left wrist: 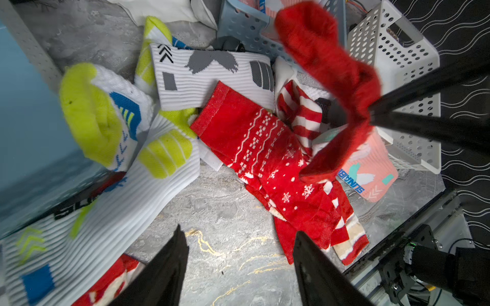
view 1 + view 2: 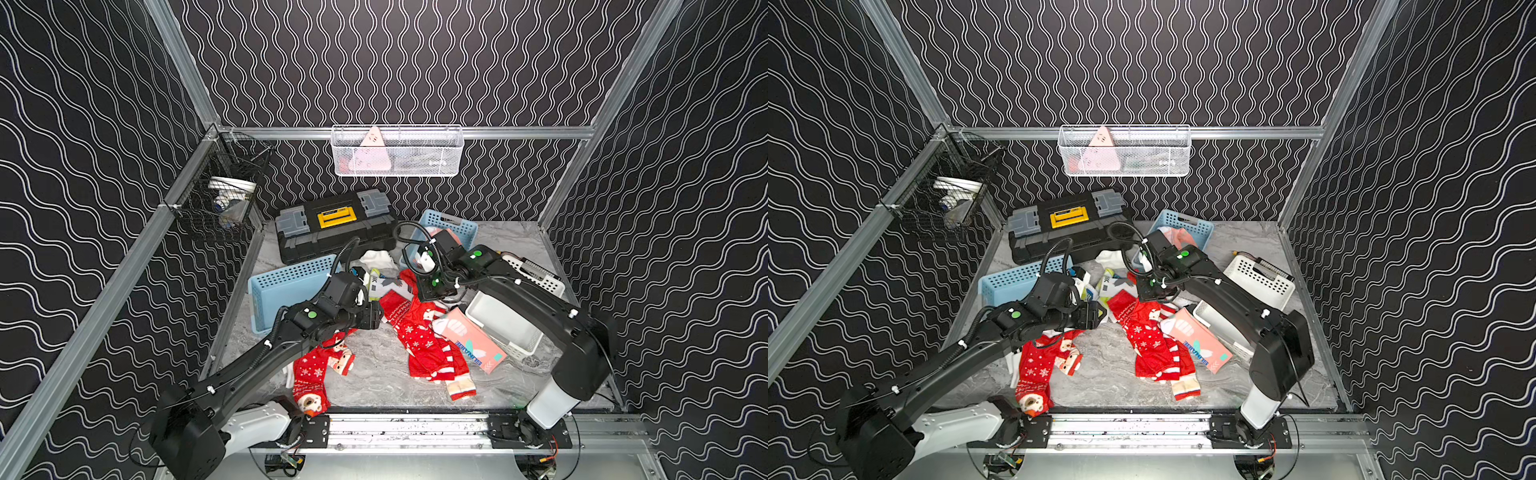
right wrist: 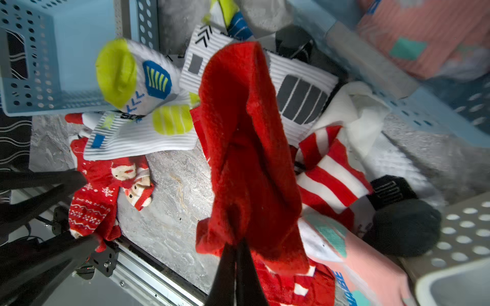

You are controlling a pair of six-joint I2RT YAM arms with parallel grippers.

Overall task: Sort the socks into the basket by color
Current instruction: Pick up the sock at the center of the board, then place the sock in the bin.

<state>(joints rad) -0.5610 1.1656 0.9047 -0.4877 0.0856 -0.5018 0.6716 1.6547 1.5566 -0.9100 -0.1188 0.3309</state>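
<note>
Marble worktop is carrying scattered socks.
The right fingers are gripping a plain red sock; the left fingers are standing open to the left of it.

The left claw hangs, jaws parted; the right claw pinches a red sock.

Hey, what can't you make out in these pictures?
Black wire basket, both top views: contents too small behind the mesh.
Far blue basket, both top views: right arm covers most of its inside.
Right hand, both top views: hidden under its own wrist.
Red sock, left wrist view: blurred, pattern unreadable.
</note>
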